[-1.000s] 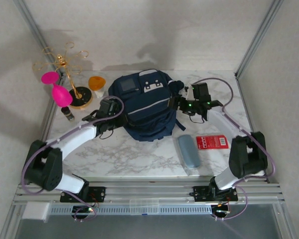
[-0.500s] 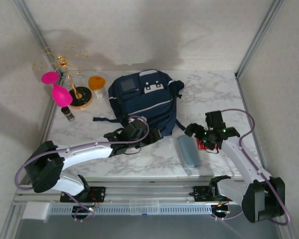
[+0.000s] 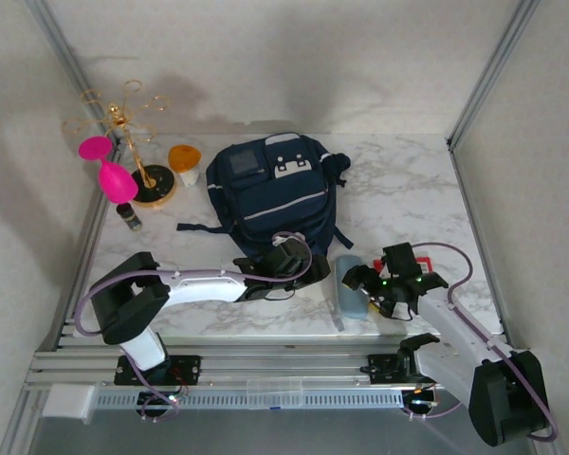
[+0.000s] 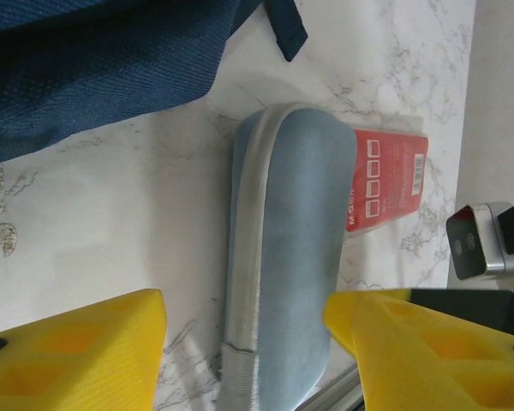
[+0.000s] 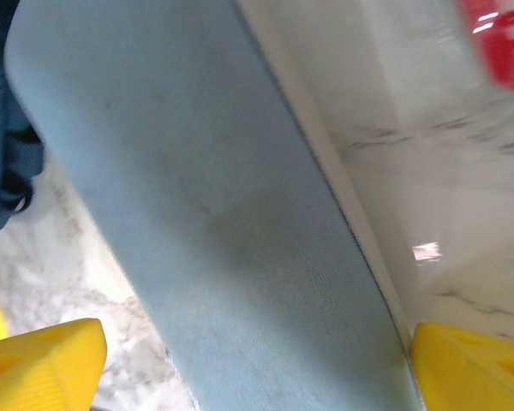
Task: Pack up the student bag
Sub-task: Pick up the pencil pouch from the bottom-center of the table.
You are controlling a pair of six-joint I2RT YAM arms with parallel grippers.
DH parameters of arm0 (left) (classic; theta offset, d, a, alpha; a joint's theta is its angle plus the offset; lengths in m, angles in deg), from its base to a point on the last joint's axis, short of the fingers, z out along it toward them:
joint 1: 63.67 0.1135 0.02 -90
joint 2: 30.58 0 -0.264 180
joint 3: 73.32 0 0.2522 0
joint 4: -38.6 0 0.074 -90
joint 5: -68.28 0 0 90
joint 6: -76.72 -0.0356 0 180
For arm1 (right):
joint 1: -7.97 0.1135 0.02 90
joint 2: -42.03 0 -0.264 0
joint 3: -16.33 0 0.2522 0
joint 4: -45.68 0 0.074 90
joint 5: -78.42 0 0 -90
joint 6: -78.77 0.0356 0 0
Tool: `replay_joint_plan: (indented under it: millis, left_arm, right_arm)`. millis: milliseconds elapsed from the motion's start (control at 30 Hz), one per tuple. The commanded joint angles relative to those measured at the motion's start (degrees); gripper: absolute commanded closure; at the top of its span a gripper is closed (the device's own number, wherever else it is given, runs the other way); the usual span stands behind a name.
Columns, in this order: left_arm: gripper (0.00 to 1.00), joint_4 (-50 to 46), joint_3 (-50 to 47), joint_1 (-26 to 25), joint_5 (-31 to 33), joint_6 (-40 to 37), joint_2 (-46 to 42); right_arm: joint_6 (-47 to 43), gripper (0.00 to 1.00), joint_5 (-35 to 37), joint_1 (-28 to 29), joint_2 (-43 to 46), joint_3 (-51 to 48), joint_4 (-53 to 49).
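Observation:
The student bag (image 3: 275,190), a navy backpack with pale stripes, lies flat at the back middle of the marble table; its fabric (image 4: 94,68) fills the top left of the left wrist view. A blue-grey soft case (image 3: 354,292) lies in front of it near the table's front edge. My left gripper (image 3: 315,270) is just left of the case, open, with the case (image 4: 283,257) beyond its yellow fingers (image 4: 68,351) and a gap on the left side. My right gripper (image 3: 365,282) hovers over the case (image 5: 240,214), open and straddling its width.
A red card packet (image 3: 419,268) lies right of the case, partly under the right arm. At the back left stand a gold wire stand (image 3: 123,123), a pink glass (image 3: 112,172), an orange cup (image 3: 184,156) and a small dark bottle (image 3: 129,217). The aluminium rail (image 3: 284,365) runs along the near edge.
Both arms left the bag's sides and swung toward the front. They have come together at the blue-grey case. The bag lies as before, untouched.

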Motion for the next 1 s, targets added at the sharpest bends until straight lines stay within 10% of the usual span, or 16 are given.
replay_joint_plan:
  millis: [0, 267, 600, 967]
  left_arm:
    - [0.44, 1.52, 1.74, -0.38, 0.87, 1.17, 2.25]
    - [0.63, 2.90, 6.54, -1.22, -3.58, -0.23, 10.02]
    - [0.84, -0.40, 7.93, -1.22, -1.55, -0.59, 14.45]
    - [0.91, -0.84, 8.41, -1.19, -1.40, -0.72, 14.49]
  right_arm:
    - [5.16, 0.12, -4.06, 1.82, 1.46, -0.29, 8.52]
    - [-3.19, 0.20, -1.91, -2.93, 1.77, -2.20, 3.87]
    - [-5.83, 0.24, -16.63, -4.72, 0.01, -7.49, 17.81]
    - [-8.33, 0.58, -16.60, -4.91, 0.04, -5.35, 15.50]
